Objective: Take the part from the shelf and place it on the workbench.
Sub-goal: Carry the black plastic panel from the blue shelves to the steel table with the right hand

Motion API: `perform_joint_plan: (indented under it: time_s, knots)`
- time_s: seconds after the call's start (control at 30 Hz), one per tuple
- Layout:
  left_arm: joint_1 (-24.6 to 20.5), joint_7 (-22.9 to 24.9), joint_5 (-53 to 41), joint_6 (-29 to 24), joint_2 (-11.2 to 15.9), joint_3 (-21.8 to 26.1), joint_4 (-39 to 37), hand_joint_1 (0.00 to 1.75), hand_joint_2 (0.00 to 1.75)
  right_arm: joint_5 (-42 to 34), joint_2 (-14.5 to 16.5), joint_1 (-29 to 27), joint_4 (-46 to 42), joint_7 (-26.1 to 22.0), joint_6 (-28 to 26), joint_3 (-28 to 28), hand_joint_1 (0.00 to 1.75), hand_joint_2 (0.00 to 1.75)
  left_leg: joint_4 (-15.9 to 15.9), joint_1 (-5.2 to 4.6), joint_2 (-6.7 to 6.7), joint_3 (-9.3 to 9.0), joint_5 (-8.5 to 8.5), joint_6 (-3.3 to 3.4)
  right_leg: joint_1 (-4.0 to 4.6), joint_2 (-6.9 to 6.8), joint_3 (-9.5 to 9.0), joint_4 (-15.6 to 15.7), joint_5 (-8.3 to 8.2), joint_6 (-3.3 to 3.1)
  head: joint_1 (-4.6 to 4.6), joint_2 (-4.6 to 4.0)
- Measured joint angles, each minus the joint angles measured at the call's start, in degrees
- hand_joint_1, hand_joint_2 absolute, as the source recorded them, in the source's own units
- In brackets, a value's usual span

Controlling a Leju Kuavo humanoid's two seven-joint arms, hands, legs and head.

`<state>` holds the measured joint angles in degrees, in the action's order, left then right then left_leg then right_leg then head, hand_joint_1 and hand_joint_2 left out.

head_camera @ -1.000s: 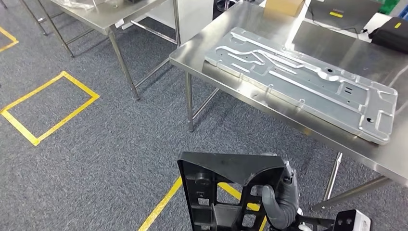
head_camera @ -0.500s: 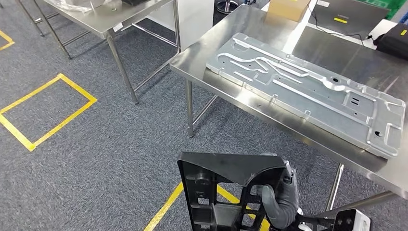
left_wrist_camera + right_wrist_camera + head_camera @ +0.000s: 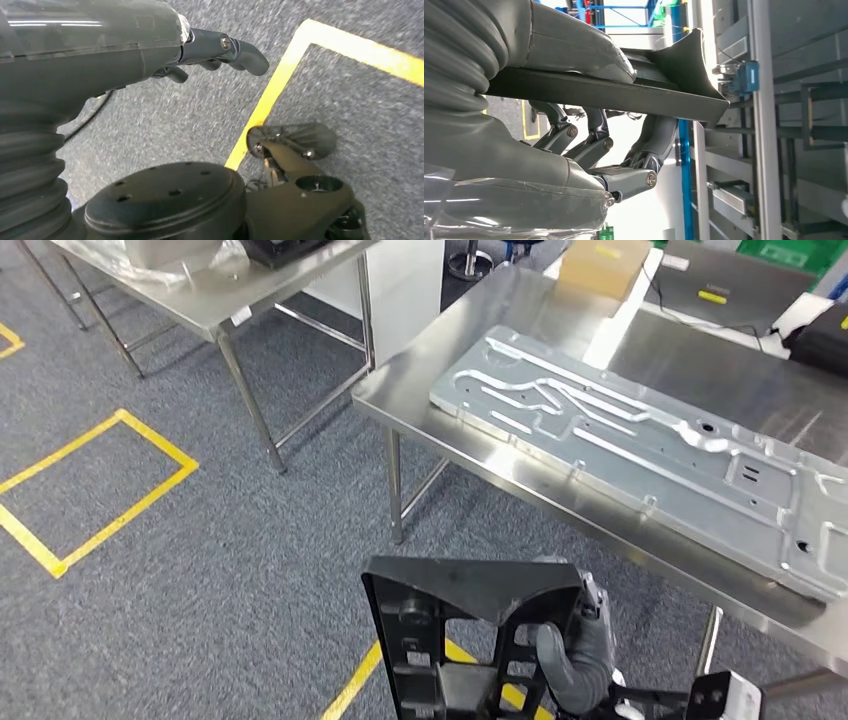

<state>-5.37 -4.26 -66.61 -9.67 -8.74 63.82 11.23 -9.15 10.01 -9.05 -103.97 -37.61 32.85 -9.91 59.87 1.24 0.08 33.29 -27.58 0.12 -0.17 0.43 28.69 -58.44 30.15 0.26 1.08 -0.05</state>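
Note:
The black plastic part (image 3: 470,615), a ribbed frame with cut-outs, stands upright low in the head view. My right hand (image 3: 575,660) grips its right edge from behind, the thumb wrapped over the front. In the right wrist view the part (image 3: 624,92) is a dark slab clamped between the thumb above it and the fingers (image 3: 589,145) below. The steel workbench (image 3: 470,330) lies ahead to the right, across a stretch of floor. My left hand (image 3: 210,47) hangs over the carpet and holds nothing, its fingers loosely extended.
A large grey stamped metal panel (image 3: 640,450) covers much of the workbench. A cardboard box (image 3: 605,265) and a laptop (image 3: 730,285) sit at its far side. A second steel table (image 3: 250,290) stands at the upper left. Yellow tape (image 3: 100,490) marks the grey carpet.
The whole picture has shifted: the camera has moved, and the workbench now sits a little lower and further right. The part stays in my right hand's grip.

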Motion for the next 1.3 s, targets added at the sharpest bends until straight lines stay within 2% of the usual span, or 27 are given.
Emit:
perform_joint_plan:
  time_s: [0.07, 0.1, 0.13, 0.2, 0.23, 0.27, 0.3, 0.37, 0.43, 0.5, 0.53, 0.57, 0.6, 0.63, 0.7, 0.73, 0.77, 0.8, 0.87, 0.9, 0.93, 1.0, 1.1, 1.17, 1.23, 1.27, 1.3]
  knots:
    - [-0.03, 0.0, -0.01, 0.0, -0.01, 0.01, 0.0, 0.0, 1.75, 0.03, 0.0, 0.08, -0.01, -0.01, 0.0, -0.02, 1.75, 1.75, -0.29, 0.05, -0.08, -0.73, 0.09, 0.69, -0.18, -0.09, 0.17, -1.49, 0.7, 0.56, -0.08, 0.0]
    - [-0.06, 0.0, -0.01, -0.02, 0.0, 0.01, 0.0, 0.0, 1.75, 0.03, 0.0, 0.16, -0.01, -0.01, 0.0, -0.03, 1.75, 1.75, -0.44, 0.09, -0.11, -1.21, 0.02, 0.94, -0.3, -0.13, 1.2, -3.5, 1.58, 0.84, -0.1, 0.0]
    - [-0.07, -0.01, 0.0, -0.04, 0.03, 0.01, 0.0, 0.0, 1.75, 0.04, 0.0, 0.22, -0.01, -0.02, 0.0, -0.03, 1.75, 1.75, -0.55, 0.07, -0.08, -1.53, -0.15, 1.13, -0.4, -0.17, 2.98, -6.5, 2.75, 1.09, -0.13, 0.0]
    - [-0.06, -0.02, 0.02, -0.08, 0.09, 0.01, 0.0, 0.0, 1.75, 0.04, 0.0, 0.31, 0.03, -0.03, 0.0, -0.03, 1.75, 1.75, -0.63, 0.01, -0.12, -2.01, -0.64, 1.32, -0.51, -0.18, 7.83, -13.33, 5.19, 1.37, -0.15, 0.01]
    - [-0.01, -0.02, 0.03, -0.08, 0.12, 0.01, 0.0, 0.0, 1.75, 0.04, 0.0, 0.31, 0.07, -0.02, -0.01, -0.03, 1.75, 1.75, -0.63, -0.03, -0.21, -2.36, -0.99, 1.32, -0.53, -0.18, 9.83, -15.38, 5.53, 1.35, -0.14, 0.0]
    - [0.03, -0.02, 0.04, -0.08, 0.14, 0.01, 0.0, 0.0, 1.75, 0.04, 0.0, 0.33, 0.11, -0.02, -0.01, -0.03, 1.75, 1.75, -0.64, -0.07, -0.33, -2.85, -1.42, 1.28, -0.52, -0.18, 11.01, -15.68, 4.8, 1.19, -0.15, 0.0]
    - [0.06, -0.01, 0.04, -0.08, 0.15, 0.01, 0.0, 0.0, 1.75, 0.04, 0.0, 0.35, 0.15, -0.01, -0.02, -0.03, 1.75, 1.75, -0.66, -0.12, -0.45, -3.51, -1.88, 1.24, -0.41, -0.17, 11.23, -14.04, 2.82, 0.85, -0.15, 0.0]
    - [0.06, 0.0, 0.04, -0.08, 0.08, 0.01, -0.01, 0.0, 1.75, 0.03, 0.0, 0.45, 0.18, -0.01, -0.03, -0.03, 1.75, 1.75, -0.8, -0.2, -0.59, -4.88, -2.85, 1.1, 0.13, -0.16, 9.9, -7.3, -3.12, -0.35, -0.12, 0.01]
    - [0.0, 0.0, 0.05, -0.08, -0.04, 0.01, -0.02, 0.0, 1.75, 0.03, 0.0, 0.59, 0.25, 0.01, -0.07, -0.04, 1.75, 1.75, -1.27, -0.22, -0.73, -5.59, -3.55, 0.63, 0.81, -0.14, 8.83, -2.62, -5.58, -1.49, -0.18, 0.01]
    - [-0.02, 0.0, 0.06, -0.08, -0.08, 0.02, -0.02, 0.0, 1.75, 0.03, 0.01, 0.68, 0.32, 0.04, -0.1, -0.08, 1.75, 1.75, -1.51, -0.38, -0.75, -6.26, -3.53, -0.12, 1.03, -0.08, 8.19, -1.21, -5.3, -1.96, -0.31, 0.01]
    - [-0.02, 0.0, 0.06, -0.08, -0.05, 0.03, -0.02, 0.0, 1.75, 0.03, 0.04, 0.69, 0.32, 0.04, -0.1, -0.12, 1.75, 1.75, -1.38, -0.44, -0.65, -6.65, -3.63, -0.47, 0.85, -0.05, 7.48, -0.51, -5.72, -2.03, -0.34, 0.0]
    - [-0.06, 0.0, 0.06, -0.08, -0.02, 0.03, -0.01, 0.0, 1.75, 0.03, 0.08, 0.74, 0.33, 0.04, -0.09, -0.16, 1.75, 1.75, -0.61, -0.5, -0.56, -6.81, -3.83, -0.72, 0.67, -0.07, 6.77, -0.03, -5.74, -2.1, -0.31, 0.0]
    - [-0.15, 0.0, 0.06, -0.07, 0.01, 0.03, -0.01, 0.0, 1.75, 0.02, 0.13, 0.82, 0.33, 0.04, -0.08, -0.21, 1.75, 1.75, 0.9, -0.48, -0.51, -6.24, -4.5, -0.91, 0.48, -0.12, 6.08, 0.24, -5.59, -2.24, -0.28, 0.0]
    - [-0.23, 0.0, 0.06, -0.07, 0.04, 0.03, 0.0, 0.0, 1.75, 0.02, 0.16, 0.89, 0.34, 0.04, -0.07, -0.28, 1.75, 1.75, 3.57, -0.42, -0.46, -4.79, -5.69, -0.99, 0.37, -0.15, 5.59, 0.44, -5.41, -2.37, -0.26, 0.0]
    - [-0.3, 0.0, 0.09, -0.06, 0.11, 0.03, 0.0, 0.0, 1.75, 0.02, 0.17, 0.98, 0.4, 0.04, -0.07, -0.39, 1.75, 1.75, 10.33, -0.37, -0.45, -0.35, -8.52, -1.14, 0.45, -0.15, 5.11, 0.43, -4.84, -2.64, -0.24, 0.0]
    - [-0.28, -0.03, 0.17, -0.06, 0.16, 0.03, 0.0, 0.0, 1.75, 0.02, 0.17, 0.97, 0.44, 0.04, -0.07, -0.42, 1.75, 1.75, 12.66, -0.36, -0.44, 1.63, -9.25, -1.25, 0.49, -0.11, 4.84, 0.39, -4.52, -2.65, -0.24, 0.01]
    - [-0.26, -0.06, 0.25, -0.05, 0.2, 0.04, 0.0, 0.0, 1.75, 0.02, 0.17, 0.95, 0.48, 0.04, -0.07, -0.43, 1.75, 1.75, 13.28, -0.36, -0.44, 2.8, -8.83, -1.34, 0.52, -0.05, 4.47, 0.33, -4.16, -2.62, -0.25, 0.01]
    - [-0.27, -0.09, 0.34, -0.05, 0.24, 0.05, 0.0, 0.0, 1.75, 0.02, 0.17, 0.94, 0.5, 0.04, -0.07, -0.45, 1.75, 1.75, 11.83, -0.36, -0.43, 2.98, -7.02, -1.41, 0.53, 0.01, 3.99, 0.24, -3.74, -2.54, -0.24, 0.01]
    - [-0.25, -0.08, 0.44, -0.05, 0.33, 0.05, 0.0, 0.0, 1.75, 0.02, 0.17, 0.94, 0.5, 0.04, -0.05, -0.52, 1.75, 1.75, 5.47, -0.36, -0.41, 1.41, -1.74, -1.32, 0.5, 0.06, 3.02, 0.0, -2.85, -2.25, -0.25, 0.01]
    - [-0.19, -0.06, 0.49, -0.06, 0.37, 0.05, 0.0, 0.0, 1.75, 0.01, 0.17, 0.96, 0.54, 0.04, -0.02, -0.58, 1.75, 1.75, 2.48, -0.48, -0.38, 0.7, -0.35, -1.17, 0.51, 0.08, 2.75, -0.22, -2.47, -2.03, -0.23, 0.01]
    - [-0.15, -0.05, 0.54, -0.08, 0.4, 0.05, 0.0, 0.0, 1.75, -0.02, 0.19, 0.96, 0.58, 0.05, 0.01, -0.65, 1.75, 1.75, 0.78, -0.61, -0.34, 0.31, 0.32, -0.85, 0.54, 0.1, 2.74, -0.4, -2.2, -1.76, -0.19, 0.01]
    - [-0.05, -0.04, 0.69, -0.14, 0.41, 0.07, 0.0, 0.0, 1.75, -0.1, 0.23, 0.98, 0.69, 0.08, 0.12, -0.8, 1.75, 1.75, -0.15, -0.84, -0.29, 0.34, 0.37, -0.07, 0.59, 0.1, 2.94, -0.61, -1.89, -1.14, -0.11, 0.01]
    - [-0.06, -0.04, 0.81, -0.25, 0.29, 0.09, 0.0, 0.0, 1.75, -0.36, 0.26, 1.13, 0.72, 0.07, 0.23, -0.9, 1.75, 1.75, -0.66, -0.46, -0.25, -0.12, 1.28, 0.85, 0.54, 0.02, 3.29, -1.81, -0.84, -0.21, -0.2, 0.01]
    - [-0.15, -0.04, 0.75, -0.3, 0.25, 0.09, 0.0, 0.0, 1.75, -0.54, 0.26, 1.28, 0.75, 0.07, 0.23, -0.91, 1.75, 1.75, -0.96, -0.29, -0.18, -0.46, 1.26, 1.18, 0.14, -0.09, 5.79, -6.8, 1.72, 0.54, -0.37, 0.0]
    - [-0.17, -0.04, 0.72, -0.32, 0.27, 0.09, 0.0, 0.0, 1.75, -0.62, 0.26, 1.36, 0.88, 0.09, 0.21, -0.9, 1.75, 1.75, -0.99, -0.28, -0.15, -0.55, 1.05, 1.34, -0.34, -0.14, 9.95, -13.81, 4.27, 1.07, -0.42, 0.0]
    - [-0.14, -0.03, 0.72, -0.32, 0.28, 0.09, 0.0, 0.0, 1.75, -0.63, 0.25, 1.35, 0.94, 0.1, 0.2, -0.89, 1.75, 1.75, -0.99, -0.27, -0.16, -0.64, 0.92, 1.33, -0.55, -0.15, 11.49, -15.96, 4.46, 1.25, -0.42, 0.01]
    - [-0.11, -0.02, 0.72, -0.31, 0.28, 0.09, 0.0, 0.0, 1.75, -0.65, 0.25, 1.35, 0.98, 0.12, 0.2, -0.89, 1.75, 1.75, -0.99, -0.24, -0.17, -0.82, 0.75, 1.27, -0.73, -0.17, 12.05, -16.1, 3.46, 1.36, -0.42, 0.01]
